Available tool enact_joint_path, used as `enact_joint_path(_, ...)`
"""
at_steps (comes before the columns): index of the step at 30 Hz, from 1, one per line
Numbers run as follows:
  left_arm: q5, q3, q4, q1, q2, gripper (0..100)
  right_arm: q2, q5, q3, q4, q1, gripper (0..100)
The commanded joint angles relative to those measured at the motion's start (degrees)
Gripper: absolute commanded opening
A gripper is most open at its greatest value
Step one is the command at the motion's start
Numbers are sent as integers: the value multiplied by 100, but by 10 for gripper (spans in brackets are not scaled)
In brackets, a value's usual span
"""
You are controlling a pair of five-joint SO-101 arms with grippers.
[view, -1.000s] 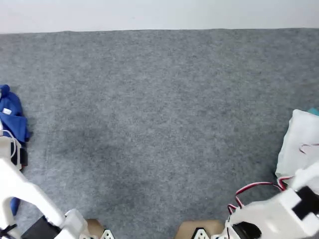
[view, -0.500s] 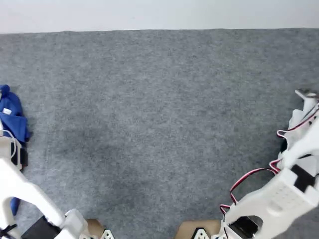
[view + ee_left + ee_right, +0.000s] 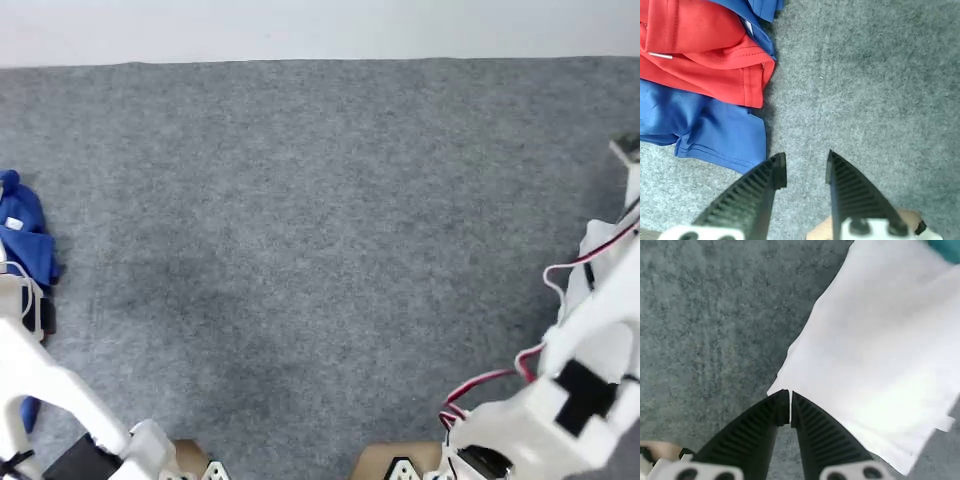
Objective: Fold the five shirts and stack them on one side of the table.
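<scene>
Right gripper (image 3: pixel 790 402): jaws drawn together with only a slit between them, tips right at the corner of the white shirt (image 3: pixel 880 350). Whether any cloth is caught between them cannot be told.
White shirt: lies flat on the grey mat (image 3: pixel 320 250) at the right edge of the high view, half covered by the right arm (image 3: pixel 570 400). A teal cloth (image 3: pixel 945 250) shows at its far corner.
Left gripper (image 3: pixel 802 167): released, jaws well apart, over bare mat just beside the blue shirt (image 3: pixel 715 130), touching nothing.
Blue shirt and red shirt (image 3: pixel 700 50): heaped unfolded, red on top of blue. The blue shows at the left edge of the high view.
Risk, grip: if the tips have only the hem or nothing at all, I judge the corner would slip free at the first pull.
Risk, drag: a pull on one corner may slide the whole white shirt and rumple it, perhaps taking the teal cloth along.
Risk, edge: the shirt sits at the frame's right margin, so a push outward could send it out of reach.
Change, right arm: a second ago it sat low in the lower right; it has since swung up along the right edge and now covers much of the white shirt.
Change, left arm (image 3: pixel 40 380): unmoved at the lower left; the blue shirt is also as before.
</scene>
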Motion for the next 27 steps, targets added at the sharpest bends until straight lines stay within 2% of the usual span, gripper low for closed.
enact_joint_path(1, -9, -31, 123, 9, -185, 85, -927, -70, 290, 242, -92, 10)
enact_joint_path(9, -44, -295, -193, -141, -141, 79, -2712, -26, 2435, 242, 163, 10)
enact_joint_path(14, -62, -523, -791, -193, -132, 182, -3829, -18, 3552, 233, 163, 10)
enact_joint_path(20, -853, -409, -1653, -185, -9, 203, -4646, -44, 4281, 242, 171, 10)
enact_joint_path(27, -1556, -435, -2541, -422, 1099, 203, -5165, -53, 4589, 259, 180, 13)
